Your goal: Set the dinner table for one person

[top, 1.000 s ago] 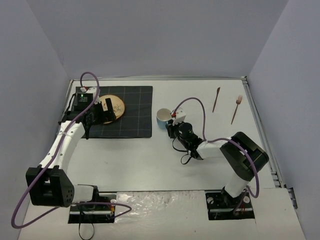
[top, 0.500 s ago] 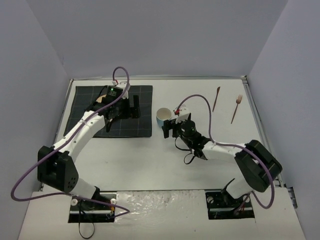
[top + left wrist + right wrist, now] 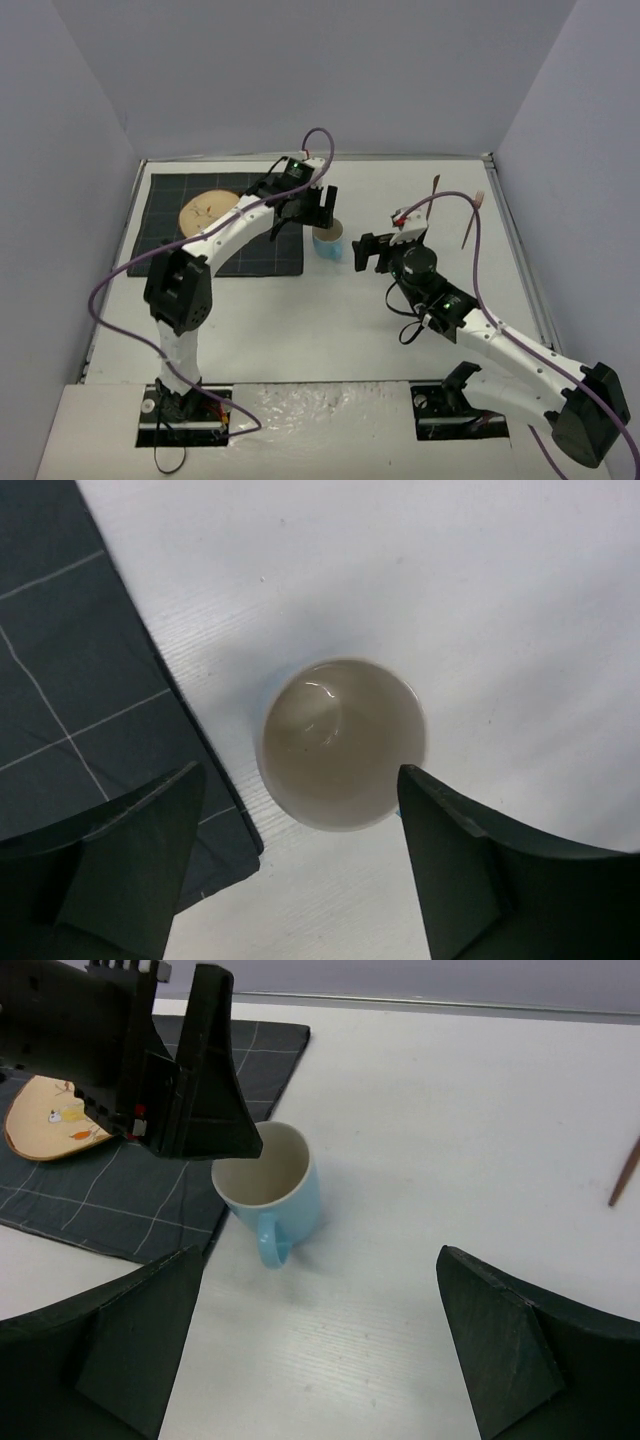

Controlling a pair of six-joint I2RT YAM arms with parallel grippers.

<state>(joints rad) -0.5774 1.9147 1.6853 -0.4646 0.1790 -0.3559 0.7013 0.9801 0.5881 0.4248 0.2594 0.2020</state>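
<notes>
A light blue mug (image 3: 328, 245) stands upright on the white dinner table (image 3: 300, 320), just off the right edge of the dark placemat (image 3: 270, 245). My left gripper (image 3: 317, 212) hovers open right over it; from the left wrist the mug (image 3: 343, 742) sits between and just ahead of my spread fingers (image 3: 130, 860). My right gripper (image 3: 373, 252) is open and empty, a short way right of the mug (image 3: 270, 1185), whose handle faces it. A tan plate (image 3: 207, 210) lies on the placemat.
A brown knife (image 3: 436, 186) and a fork (image 3: 468, 232) lie at the far right of the table, partly crossed by the right arm's cable. In the right wrist view the left gripper (image 3: 190, 1080) hangs above the mug, with the plate (image 3: 45, 1115) behind.
My left arm swung right from the plate to above the mug. My right gripper opened, let go of the mug and drew back to the right.
</notes>
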